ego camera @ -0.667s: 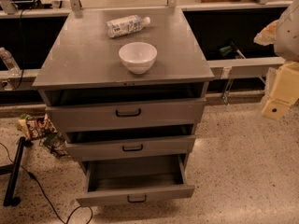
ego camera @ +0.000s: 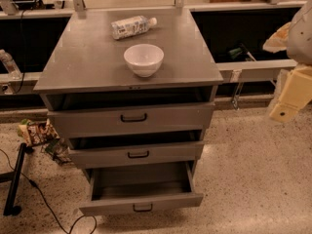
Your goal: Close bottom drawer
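Grey metal bottom drawer [ego camera: 141,206] stands pulled out, low and well left of the cream gripper [ego camera: 290,99] at right edge; its long axis runs side to side. Gripper is mostly open; whether it is moving cannot be told.

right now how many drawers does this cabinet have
3. The top drawer, the middle drawer under it, and the bottom drawer, pulled out farthest. None seem hidden. The gripper hangs at the right edge, apart from the cabinet.

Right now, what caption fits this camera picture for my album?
Bottom drawer open, bowl and bottle on cabinet, hand off to the right.
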